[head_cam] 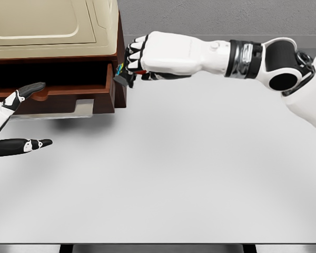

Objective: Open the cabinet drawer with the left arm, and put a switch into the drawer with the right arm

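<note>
1. I see the left hand at 9 o'clock, fingers spread and empty, one fingertip by the open drawer front.
2. The cabinet sits at 11 o'clock on the table.
3. The right hand at 12 o'clock is clamped on the switch, at the drawer's right corner.

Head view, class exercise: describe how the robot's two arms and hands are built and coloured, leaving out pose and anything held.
The right arm has a smooth white shell, a black-and-silver ringed band near the elbow and black rounded joint housings. The right hand is white-backed with black finger joints. The left hand shows white segments with black and dark grey fingers. No loose cables or lettering are visible.
</note>
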Controlling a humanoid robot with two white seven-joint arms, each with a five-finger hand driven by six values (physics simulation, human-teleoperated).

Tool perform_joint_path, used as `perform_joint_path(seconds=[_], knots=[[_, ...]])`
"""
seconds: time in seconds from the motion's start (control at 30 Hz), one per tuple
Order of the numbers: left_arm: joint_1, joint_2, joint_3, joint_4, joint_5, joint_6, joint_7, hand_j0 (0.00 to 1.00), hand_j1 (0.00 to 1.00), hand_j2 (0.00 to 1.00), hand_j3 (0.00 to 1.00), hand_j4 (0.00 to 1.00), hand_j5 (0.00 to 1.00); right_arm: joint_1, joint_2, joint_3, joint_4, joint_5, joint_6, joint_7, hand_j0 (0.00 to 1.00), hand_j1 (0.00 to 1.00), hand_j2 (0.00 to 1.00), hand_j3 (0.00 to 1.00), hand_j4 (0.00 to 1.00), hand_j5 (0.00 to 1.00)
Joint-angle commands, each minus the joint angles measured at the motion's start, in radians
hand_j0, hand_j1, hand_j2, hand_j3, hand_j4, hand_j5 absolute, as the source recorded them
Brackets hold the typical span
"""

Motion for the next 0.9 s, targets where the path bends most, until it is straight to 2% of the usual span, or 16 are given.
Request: perform_joint_path(seconds=[0.0, 0.63, 0.87], knots=[[0.000, 0.001, 0.000, 0.000, 0.008, 0.002, 0.000, 1.00, 1.00, 1.00, 1.00, 1.00, 1.00, 0.000, 0.033, 0.008, 0.020, -0.006, 0.002, 0.000, 0.43, 0.43, 0.43, 0.43, 0.43, 0.43], [0.000, 0.001, 0.000, 0.000, 0.008, 0.002, 0.000, 1.00, 1.00, 1.00, 1.00, 1.00, 1.00, -0.089, 0.168, 0.052, 0.146, -0.003, 0.002, 0.043, 0.43, 0.43, 0.43, 0.43, 0.43, 0.43], [0.000, 0.001, 0.000, 0.000, 0.008, 0.002, 0.000, 1.00, 1.00, 1.00, 1.00, 1.00, 1.00, -0.127, 0.240, 0.072, 0.236, 0.000, 0.002, 0.043, 0.43, 0.43, 0.43, 0.43, 0.43, 0.43]])
